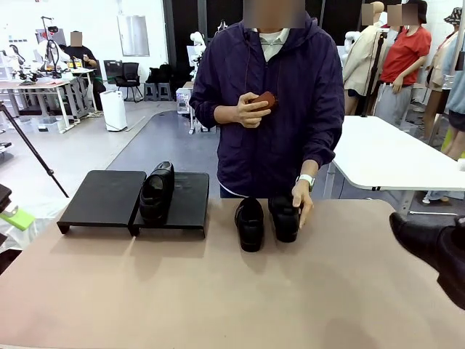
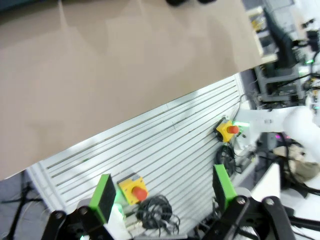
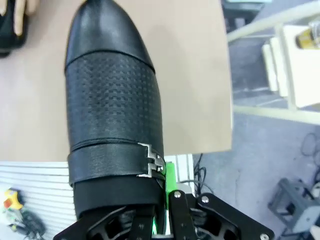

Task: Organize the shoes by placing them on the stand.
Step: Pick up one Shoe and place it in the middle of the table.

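Clamped tight on the heel end of a black shoe point(image 3: 112, 115), the right pincer point(image 3: 159, 200) hung over the right edge of the desk point(image 1: 218, 291), toe aimed inward, the stand point(image 1: 102, 196) lying well off to its left.

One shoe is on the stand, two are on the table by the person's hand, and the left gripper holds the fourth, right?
Not quite: the right gripper, not the left, holds the fourth shoe, as the right wrist view shows. The rest is correct.

Your tan table point(image 1: 218, 291) carries the stand point(image 1: 102, 198) at its far-left corner and two shoes point(image 1: 250, 222) mid far edge.
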You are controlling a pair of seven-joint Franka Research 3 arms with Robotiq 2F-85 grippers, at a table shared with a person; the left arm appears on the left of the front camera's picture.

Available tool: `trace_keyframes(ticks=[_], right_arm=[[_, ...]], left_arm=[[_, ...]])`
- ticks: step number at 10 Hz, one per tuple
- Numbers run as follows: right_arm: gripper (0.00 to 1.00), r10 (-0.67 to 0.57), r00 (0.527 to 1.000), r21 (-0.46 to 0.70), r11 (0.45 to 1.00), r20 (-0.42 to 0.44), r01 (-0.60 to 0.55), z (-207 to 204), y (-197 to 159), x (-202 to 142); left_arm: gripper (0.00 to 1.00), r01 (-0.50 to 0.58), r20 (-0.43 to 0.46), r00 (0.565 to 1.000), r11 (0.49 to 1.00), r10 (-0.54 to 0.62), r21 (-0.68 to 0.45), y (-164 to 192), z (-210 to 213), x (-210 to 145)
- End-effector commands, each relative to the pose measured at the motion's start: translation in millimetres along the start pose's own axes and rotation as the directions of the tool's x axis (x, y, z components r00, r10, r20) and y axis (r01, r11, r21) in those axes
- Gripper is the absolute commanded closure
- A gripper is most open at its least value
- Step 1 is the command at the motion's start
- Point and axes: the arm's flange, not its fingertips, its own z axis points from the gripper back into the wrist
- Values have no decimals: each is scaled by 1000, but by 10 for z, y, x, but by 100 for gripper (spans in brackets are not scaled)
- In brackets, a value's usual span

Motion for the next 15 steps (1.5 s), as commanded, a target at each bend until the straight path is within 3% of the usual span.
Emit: trace_keyframes(ticks=[1,2,4,9,11,12,13,15], right_arm=[[100,-149,989,-59,987,-14,148,-159,-436,-62],[100,-235,971,-73,970,-40,232,-176,-756,99],[100,-297,953,-80,953,-57,292,-178,-1094,178],[100,-318,946,-69,947,-60,314,-247,-1074,146],[100,-289,955,-48,957,-68,287,-198,-875,38],[100,-331,942,-34,944,-60,329,-112,-694,-35],[100,-377,923,0,926,-74,378,9,-488,-145],[100,-333,939,34,941,-87,337,237,123,-542]], left_arm=[[0,6,-8,1000,1000,-6,3,17,40,2],[0,6,-8,1000,1000,-6,3,17,40,2],[0,6,-8,1000,1000,-6,3,17,40,2],[0,6,-8,1000,1000,-6,3,17,40,2],[0,6,-8,1000,1000,-6,3,17,40,2],[0,6,-8,1000,1000,-6,3,17,40,2],[0,6,-8,1000,1000,-6,3,17,40,2],[0,6,-8,1000,1000,-6,3,17,40,2]])
